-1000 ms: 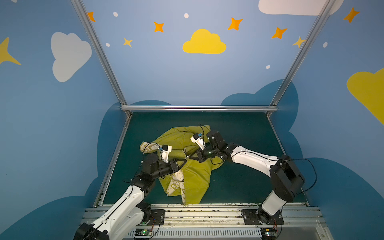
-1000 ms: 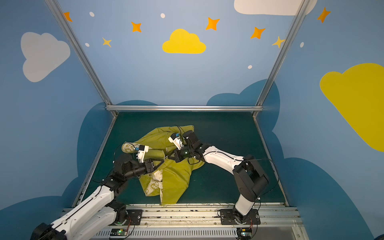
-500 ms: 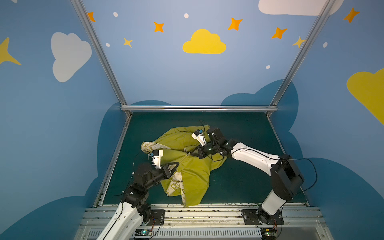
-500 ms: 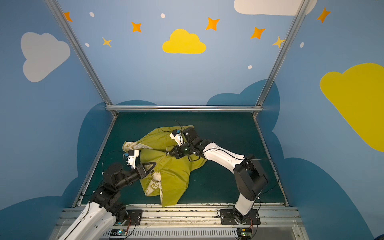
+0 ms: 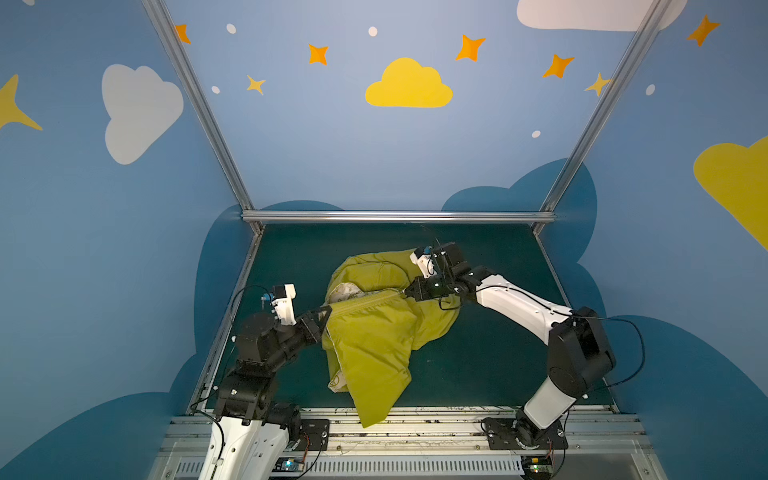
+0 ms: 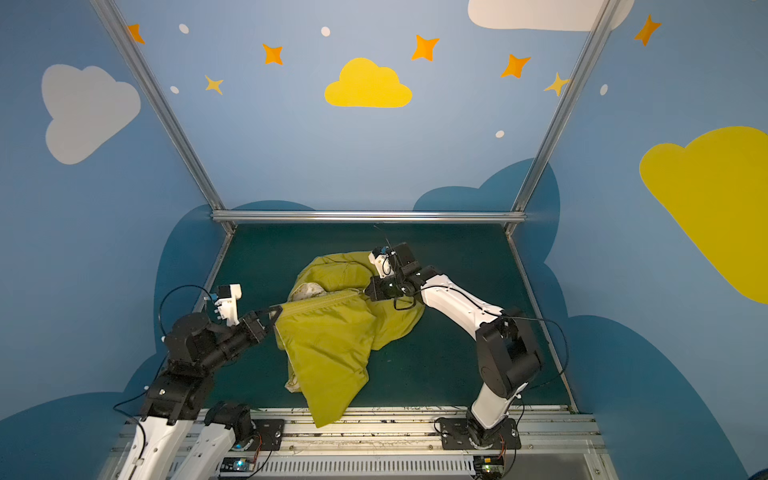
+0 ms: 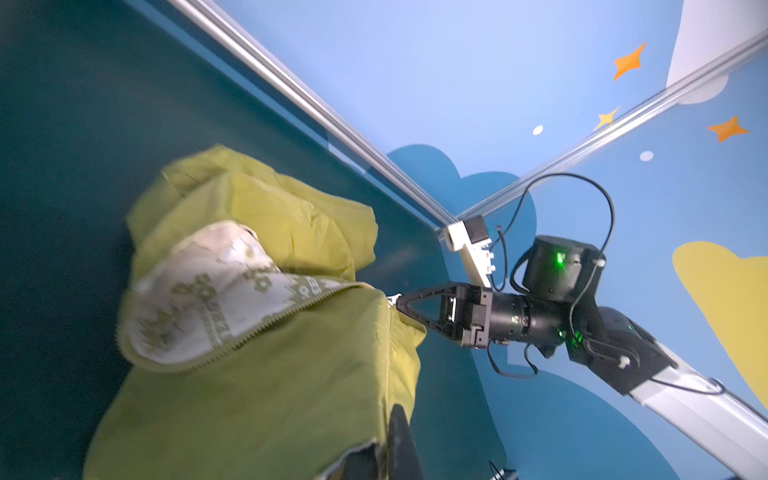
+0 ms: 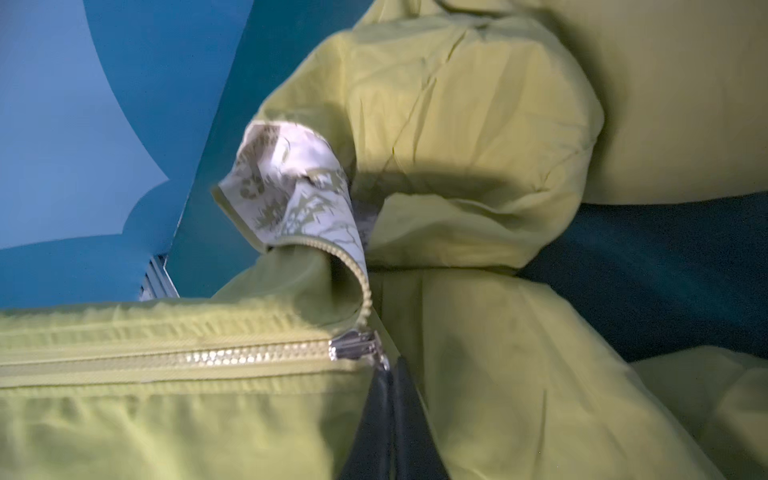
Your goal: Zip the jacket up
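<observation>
jacket [image 5: 370, 345] crumpled on the mat [image 5: 490, 365], tail over the near rail [image 5: 457, 417] | left gripper [image 5: 327, 309] clamped shut on jacket edge at the zip's closed end | right gripper [image 5: 405, 292] pinched tight on zipper slider [image 8: 353, 347]

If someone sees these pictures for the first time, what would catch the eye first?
The mustard-yellow jacket in the middle of the dark green table, stretched between two arms. The left claw is shut on the jacket's edge at the left. The right claw is shut at the silver zipper slider, and cream printed lining shows beyond it.
</observation>
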Available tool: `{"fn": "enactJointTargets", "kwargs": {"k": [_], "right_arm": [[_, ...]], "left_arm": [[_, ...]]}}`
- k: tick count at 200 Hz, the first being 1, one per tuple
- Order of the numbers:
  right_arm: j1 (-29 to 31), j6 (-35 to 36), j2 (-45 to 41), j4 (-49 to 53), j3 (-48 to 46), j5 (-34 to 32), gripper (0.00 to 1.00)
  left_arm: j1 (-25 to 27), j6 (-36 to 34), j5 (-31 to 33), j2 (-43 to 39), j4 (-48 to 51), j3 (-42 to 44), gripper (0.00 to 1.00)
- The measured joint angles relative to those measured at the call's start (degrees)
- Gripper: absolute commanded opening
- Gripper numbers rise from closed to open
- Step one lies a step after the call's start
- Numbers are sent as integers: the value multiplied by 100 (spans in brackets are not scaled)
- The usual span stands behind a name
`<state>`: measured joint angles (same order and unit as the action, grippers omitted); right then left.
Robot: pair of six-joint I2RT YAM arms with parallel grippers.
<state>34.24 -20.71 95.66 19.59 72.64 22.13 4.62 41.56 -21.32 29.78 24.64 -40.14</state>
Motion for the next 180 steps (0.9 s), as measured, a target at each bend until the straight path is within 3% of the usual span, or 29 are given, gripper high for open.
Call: {"fn": "enactJointTargets", "kwargs": {"k": [52,93,106,136,148,156,169,180], "right_arm": [[-975,-210,-302,326,330,-490,0],[-1113,-175,-579,221,234,-164,0],[-1014,-120,-693,-90,59,127,27],[-457,52,-603,-813,-229,568,46],[-170,160,-387,-914,-133,608,49],[2,188,-155,-903,28,623,50],[243,251,238,-911,334,632,53],[426,317,614,-907,616,616,55]], "left_arm": [[-1272,-278,-262,1316,127,-1665,3],[-1565,-240,-1005,2065,-420,-2337,3],[-1567,-190,-1300,2114,-684,-2175,3],[-1565,-186,-1733,2085,-741,-1810,3],[-1567,-295,-1657,2009,-483,-1810,3],[-1565,-389,-1421,1849,-203,-1797,11],[-1565,-485,-837,1392,258,-1628,45],[-1572,-503,-254,850,645,-1329,60]]}}
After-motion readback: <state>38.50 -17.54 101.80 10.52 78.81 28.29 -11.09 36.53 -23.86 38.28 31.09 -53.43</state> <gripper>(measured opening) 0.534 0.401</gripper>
